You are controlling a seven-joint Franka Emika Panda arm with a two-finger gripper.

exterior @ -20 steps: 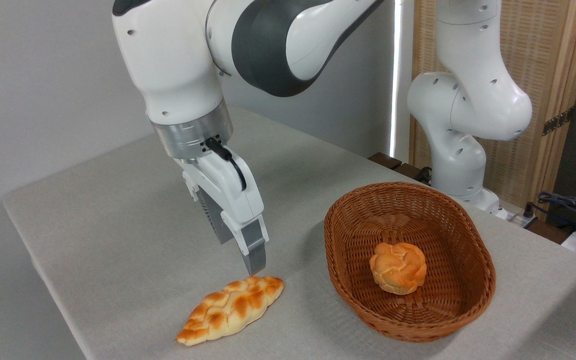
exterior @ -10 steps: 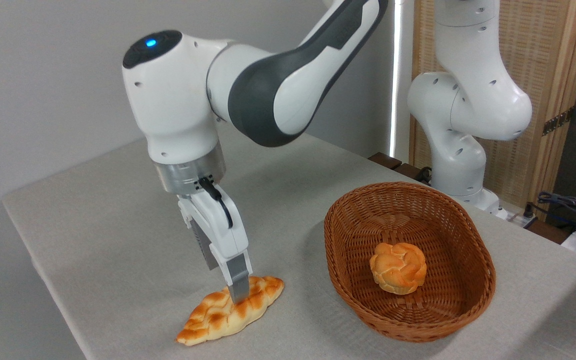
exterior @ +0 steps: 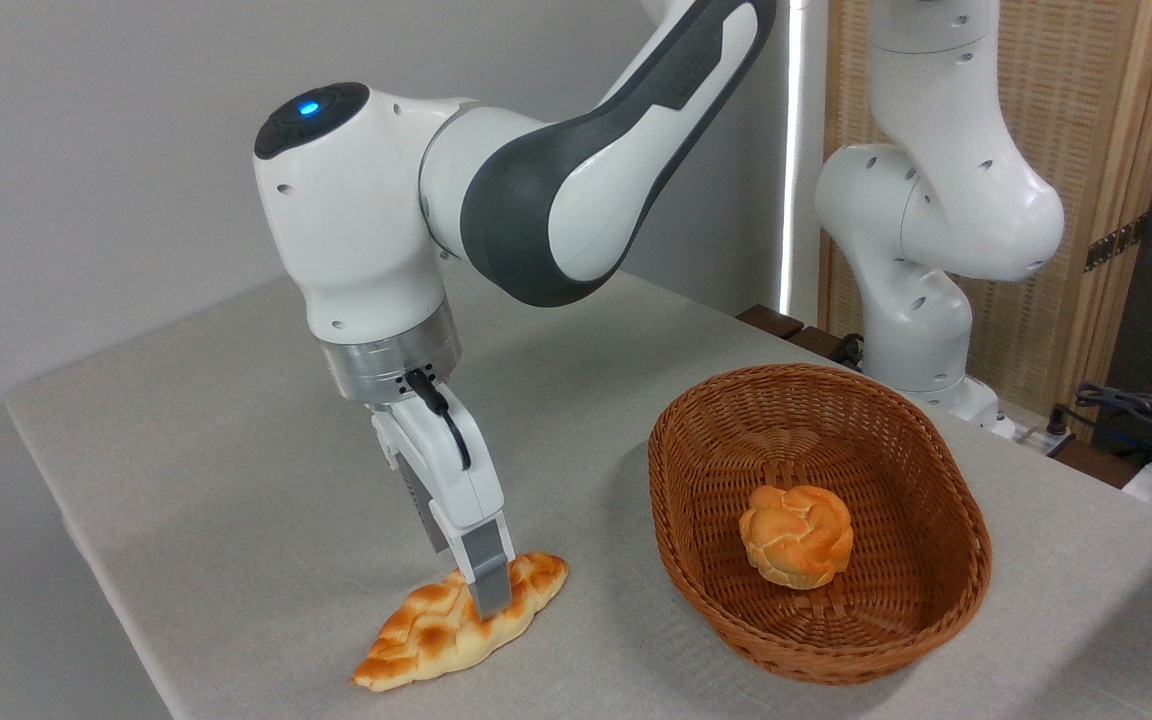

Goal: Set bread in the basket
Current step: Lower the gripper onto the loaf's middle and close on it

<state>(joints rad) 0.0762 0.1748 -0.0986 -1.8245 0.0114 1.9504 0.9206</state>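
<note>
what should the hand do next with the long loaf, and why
Probably close on the bread and lift: the hand is already down at the loaf's middle, the loaf lies on the table, and the basket to its right holds only the round bun.

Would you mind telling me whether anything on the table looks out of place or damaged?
Nothing stands out: the braided loaf lies intact on the cloth under the gripper, and the basket sits upright holding a bun.
</note>
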